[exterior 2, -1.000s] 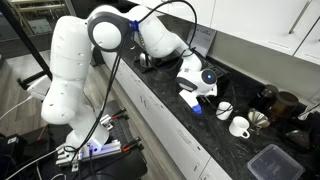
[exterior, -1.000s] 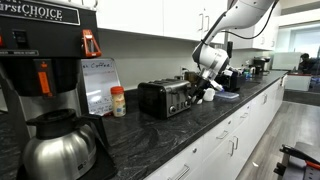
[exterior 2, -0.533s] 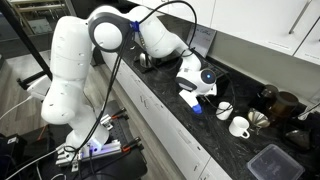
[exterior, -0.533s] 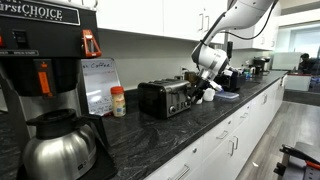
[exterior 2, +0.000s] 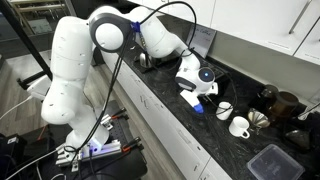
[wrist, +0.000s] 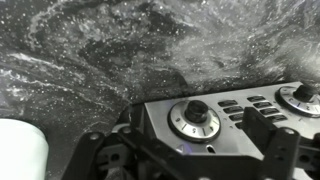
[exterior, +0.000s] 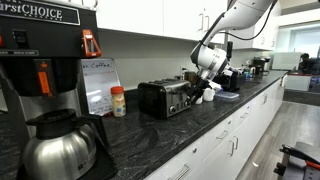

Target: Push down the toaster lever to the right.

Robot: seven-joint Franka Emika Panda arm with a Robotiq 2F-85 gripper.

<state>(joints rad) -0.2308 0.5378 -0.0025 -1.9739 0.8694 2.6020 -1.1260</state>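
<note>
The toaster [exterior: 165, 97] is low and black with a brushed-steel face, and stands on the dark counter. My gripper [exterior: 204, 89] is at its steel end, close to the face. In the wrist view the steel face [wrist: 225, 135] fills the lower right, with a round dial [wrist: 193, 115], a second dial at the right edge and rows of small buttons. The gripper [wrist: 190, 168] is open, with one dark finger in front of the face and the other by its left edge. I cannot make out the lever. The white arm hangs over the counter [exterior 2: 195, 93].
A tall black coffee machine [exterior: 45, 55] with a steel carafe [exterior: 58, 145] stands at the near end. A small orange-capped bottle [exterior: 119, 101] is beside the toaster. White cups [exterior 2: 239, 127] and a dark lidded container [exterior 2: 270, 160] lie past the gripper.
</note>
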